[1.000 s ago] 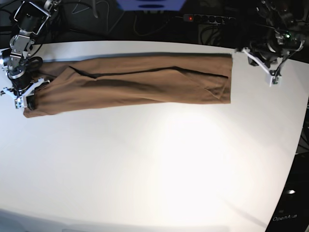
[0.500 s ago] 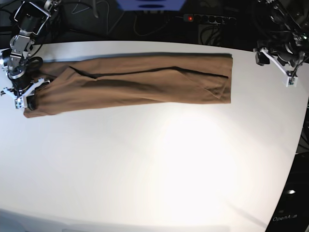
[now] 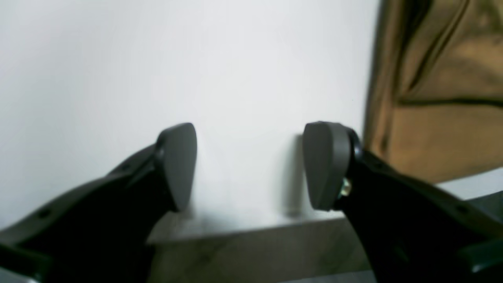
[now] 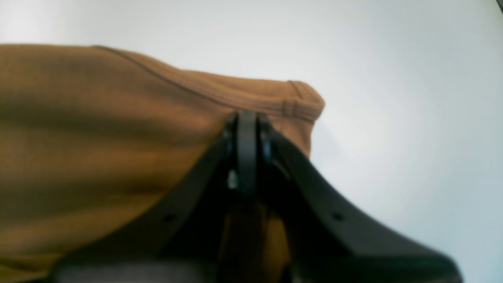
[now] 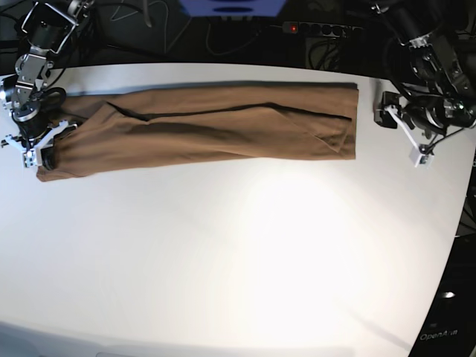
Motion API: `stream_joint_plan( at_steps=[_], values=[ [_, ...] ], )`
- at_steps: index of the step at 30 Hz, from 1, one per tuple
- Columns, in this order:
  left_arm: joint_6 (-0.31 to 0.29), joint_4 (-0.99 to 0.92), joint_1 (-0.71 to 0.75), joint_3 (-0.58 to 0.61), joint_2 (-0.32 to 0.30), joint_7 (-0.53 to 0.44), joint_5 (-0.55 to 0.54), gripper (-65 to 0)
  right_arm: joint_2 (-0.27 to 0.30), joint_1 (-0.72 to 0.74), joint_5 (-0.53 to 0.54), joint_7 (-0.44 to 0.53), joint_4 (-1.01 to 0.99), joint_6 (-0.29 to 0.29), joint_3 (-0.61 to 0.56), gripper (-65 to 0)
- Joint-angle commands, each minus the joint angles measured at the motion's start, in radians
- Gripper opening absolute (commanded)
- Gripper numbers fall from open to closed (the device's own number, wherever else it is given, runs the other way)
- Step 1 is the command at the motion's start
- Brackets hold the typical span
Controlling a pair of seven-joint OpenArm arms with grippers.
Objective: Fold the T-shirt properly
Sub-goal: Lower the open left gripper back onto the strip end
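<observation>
My right pincer (image 4: 246,129) clamps the ribbed hem corner of the T-shirt (image 5: 216,126), which lies folded into a long tan band across the far side of the white table (image 5: 238,253). My left pincer (image 3: 251,165) hangs empty, jaws parted, beside the opposite end. Thin, limp cloth: light, likely to sag, best gripped at stitched corners.

white table (image 5: 245,245) w/ glare, dark cables & power strip (image 5: 321,29) behind.
</observation>
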Motion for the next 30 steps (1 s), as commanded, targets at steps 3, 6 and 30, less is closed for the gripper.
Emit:
stream_joint_plan(
  at_steps=[3, 6, 30],
  values=[
    [-0.002, -0.028, 0.0, 0.003, -0.007, 0.016, -0.004, -23.9, -0.004, -0.018, -0.08, -0.123, -0.015, 0.034, -0.006, -64.4],
    [-0.002, -0.053, 0.002, 0.003, -0.007, 0.016, -0.018, -23.9, -0.004, -0.018, -0.082, -0.123, -0.015, 0.034, -0.006, -64.4],
    [-0.002, -0.062, 0.18, 0.033, -0.145, 0.016, -0.558, -23.9, -0.059, -0.015, -0.208, -0.121, -0.011, 0.034, -0.002, -64.6]
  ],
)
